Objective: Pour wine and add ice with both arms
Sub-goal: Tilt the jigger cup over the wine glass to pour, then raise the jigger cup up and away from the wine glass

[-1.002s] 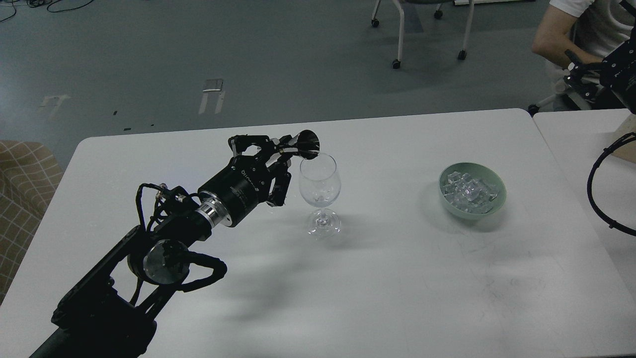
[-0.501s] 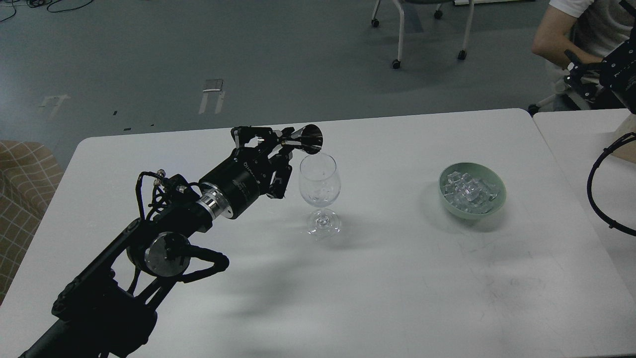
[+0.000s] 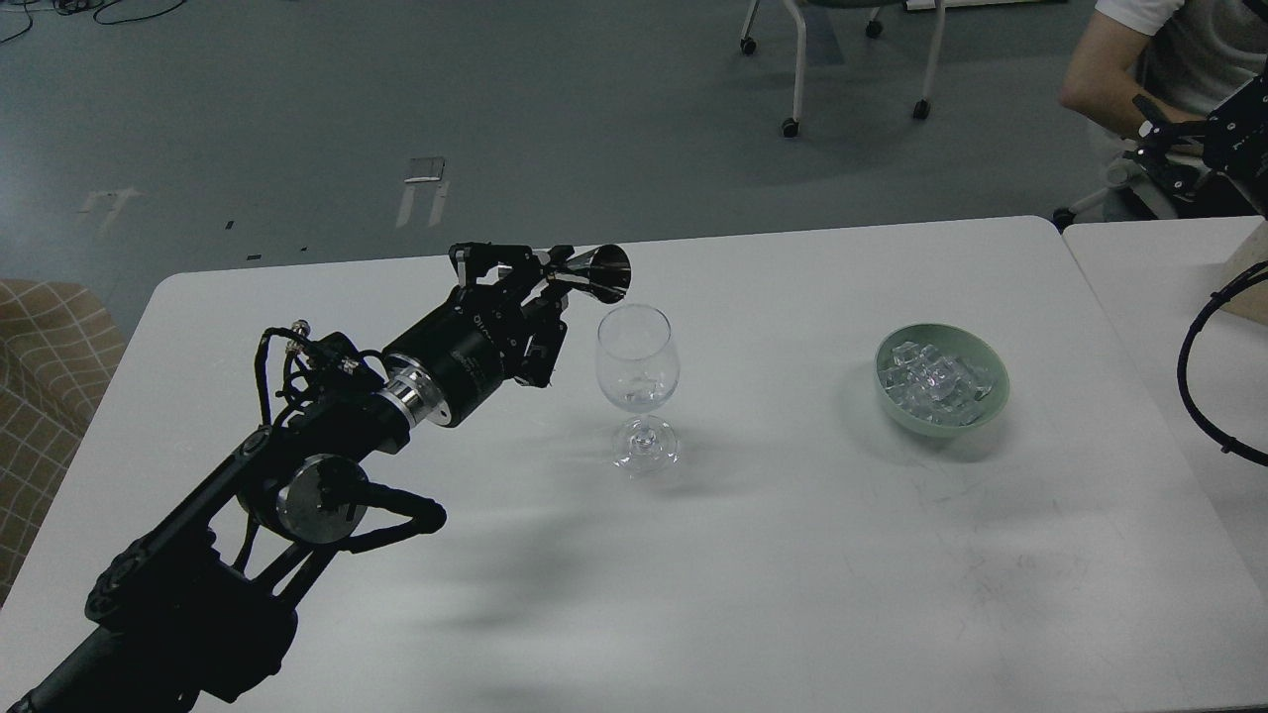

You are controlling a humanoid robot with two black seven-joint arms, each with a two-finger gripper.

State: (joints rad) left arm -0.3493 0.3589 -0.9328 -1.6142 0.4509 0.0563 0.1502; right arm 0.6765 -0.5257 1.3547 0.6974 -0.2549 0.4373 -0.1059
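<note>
Landmark: a clear wine glass (image 3: 637, 381) stood upright on the white tabletop (image 3: 753, 555), a little left of its middle.
Left arm (image 3: 297, 465): it reached in from the lower left corner and ended just left of the glass, above the tabletop.
Left pincer (image 3: 525, 297): it was clenched on a small metal measuring cup (image 3: 594, 272), gripping it at the narrow waist.
Measuring cup: it lay tipped on its side, its open mouth facing right, held just above and slightly left of the glass rim, not touching it.
Wine: a thin layer of clear liquid (image 3: 634, 396) seemed to sit at the bottom of the glass bowl, though it was hard to make out.
Ice: clear cubes (image 3: 936, 381) lay heaped in a pale green bowl (image 3: 991, 396), well to the right of the glass on the same tabletop.
Right arm: only a black cable loop (image 3: 1204, 366) and the dark pincer (image 3: 1223, 144) showed at the frame's right edge, far right of the glass.
Right pincer: it stood open, holding nothing.
Background: a seated person (image 3: 1159, 59) was beyond the tabletop, far right and behind the glass.
</note>
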